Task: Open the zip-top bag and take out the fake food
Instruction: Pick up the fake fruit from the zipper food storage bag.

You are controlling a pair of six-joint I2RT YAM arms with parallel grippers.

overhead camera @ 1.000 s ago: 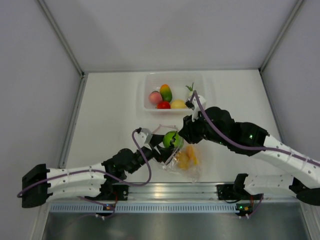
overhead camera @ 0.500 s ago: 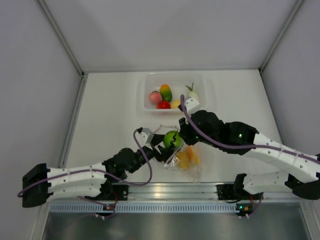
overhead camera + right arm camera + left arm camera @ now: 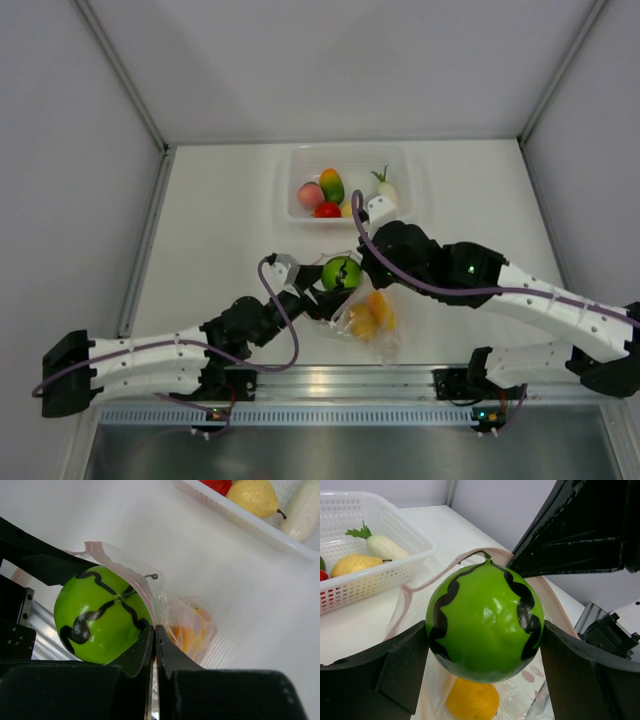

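Observation:
My left gripper is shut on a green fake-food watermelon with black stripes, one dark finger on each side of it. The melon sits in the mouth of the clear zip-top bag, whose pink zip strip loops around behind it. Thin plastic still covers the melon's underside. Below it, inside the bag, lie orange and yellow pieces. My right gripper is shut on the bag's edge just right of the melon.
A white lattice basket stands behind the bag and holds a pear, a white radish, a tomato and other fruit. The metal rail runs along the near table edge.
My right gripper has shut on the bag's edge. The left gripper with the melon has shifted slightly up and left.

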